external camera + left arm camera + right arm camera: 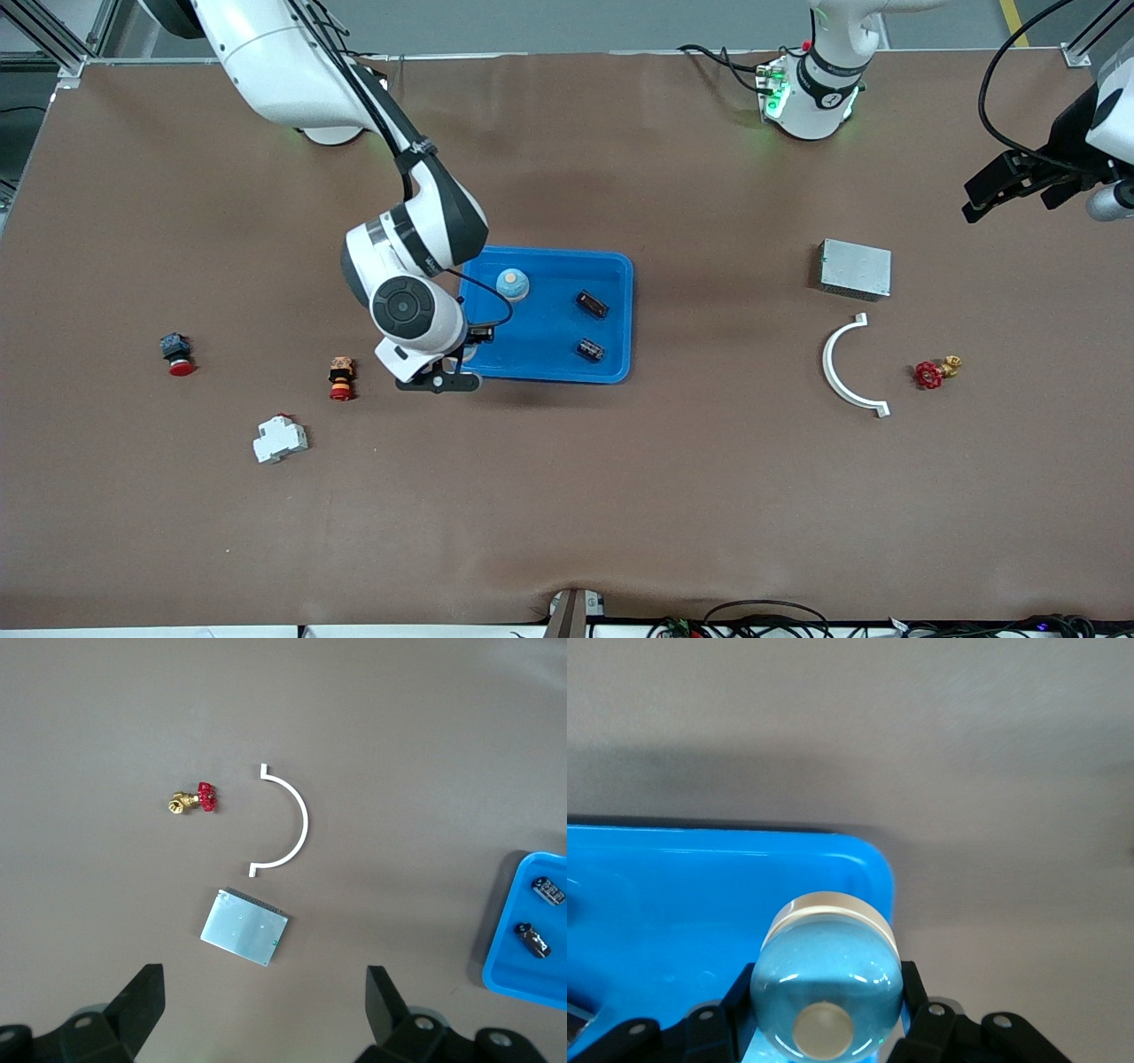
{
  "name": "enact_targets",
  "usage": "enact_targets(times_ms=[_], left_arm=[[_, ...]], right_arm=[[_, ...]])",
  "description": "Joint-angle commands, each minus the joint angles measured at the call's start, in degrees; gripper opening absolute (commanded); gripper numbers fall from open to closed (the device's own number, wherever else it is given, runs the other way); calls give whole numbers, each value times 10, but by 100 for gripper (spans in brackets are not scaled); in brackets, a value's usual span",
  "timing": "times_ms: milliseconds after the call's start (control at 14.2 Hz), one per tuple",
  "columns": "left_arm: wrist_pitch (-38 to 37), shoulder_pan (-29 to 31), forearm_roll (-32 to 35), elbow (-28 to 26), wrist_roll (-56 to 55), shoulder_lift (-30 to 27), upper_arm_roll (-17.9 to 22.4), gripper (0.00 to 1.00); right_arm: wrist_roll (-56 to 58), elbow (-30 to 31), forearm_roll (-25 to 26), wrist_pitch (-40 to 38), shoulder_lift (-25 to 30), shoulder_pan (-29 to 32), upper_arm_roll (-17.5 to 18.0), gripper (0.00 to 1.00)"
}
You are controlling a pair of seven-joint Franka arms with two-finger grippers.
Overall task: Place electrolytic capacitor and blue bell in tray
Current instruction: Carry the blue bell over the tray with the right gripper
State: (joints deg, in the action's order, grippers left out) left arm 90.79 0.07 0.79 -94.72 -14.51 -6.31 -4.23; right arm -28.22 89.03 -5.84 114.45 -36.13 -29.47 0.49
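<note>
reading the front view like a clock, with twelve at the robots' bases: the right gripper's fingers (917, 1014) are squeezed shut on a blue bell (824, 966), one finger on each side of its round dome. the right gripper (462, 357) holds this bell over the blue tray (620, 266), at the tray's eight o'clock corner. a second blue bell (512, 283) sits in the tray near eleven o'clock. one little black can (592, 304) lies in the tray near three o'clock, and another little black can (591, 349) lies near five o'clock. the left gripper (1019, 190) waits up in the air over the left arm's end of the table, its fingers (146, 1001) spread wide with nothing in them. on the table under it are a grey box (855, 268), with a white curved piece (846, 372) at its six o'clock and a small red tap (935, 372) at its five o'clock.
</note>
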Motion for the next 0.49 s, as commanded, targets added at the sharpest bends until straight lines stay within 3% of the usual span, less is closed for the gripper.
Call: enact_targets(times_ms=[0,423], left_arm=[[-6,2,-8,2,-15,-6,-2,100],[-5,3,-8,2,-13,-6,-2,100]], right_arm=[[-15,44,-20,45,12,-18,-6,8],[-36,47,-28,60,-10,-50,-6,9]])
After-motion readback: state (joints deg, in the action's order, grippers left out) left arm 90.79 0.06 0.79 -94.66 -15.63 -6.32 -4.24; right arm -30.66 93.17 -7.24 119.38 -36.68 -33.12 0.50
